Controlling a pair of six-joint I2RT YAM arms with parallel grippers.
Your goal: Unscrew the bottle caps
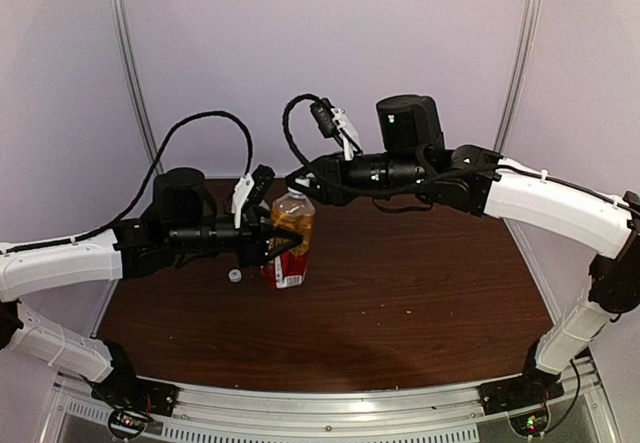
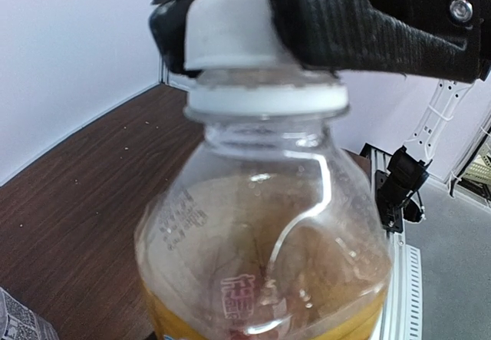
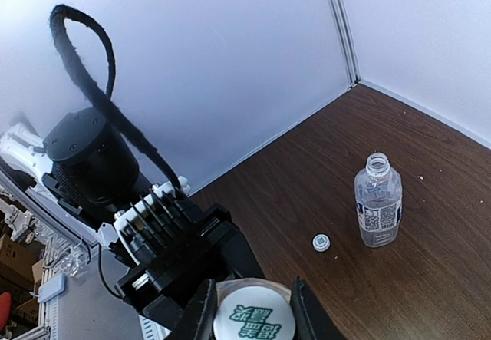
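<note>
Bottle caps, two. Seated cap (image 2: 230, 33): white, on neck of amber bottle (image 1: 290, 248), collar ring just under it. Loose cap (image 1: 235, 275): flat on table (image 1: 430, 303), near amber bottle's base on left-arm side, not touching it.

Amber bottle upright, approx mid-table, amber liq. inside, red-white lbl low on body, clear shoulder above. Held round body by left gripper (image 1: 283, 243), coming in level from left-arm side, fingers pressed to both sides, clamped on it.

Right gripper (image 1: 297, 189) directly above amber bottle, reaching in from right-arm side. Black ribbed fingers (image 2: 330, 25) tight on either side of seated cap, closed on it. Green print on cap top seen btwn the two fingers in right wrist view.

Clear bottle (image 3: 378, 211) upright on table, neck open, white-blue lbl round middle. Farther from amber bottle than loose cap is, beyond it toward wall corner, well apart from amber bottle. Just beside loose cap, small gap btwn them. Not made out in top view.
</note>
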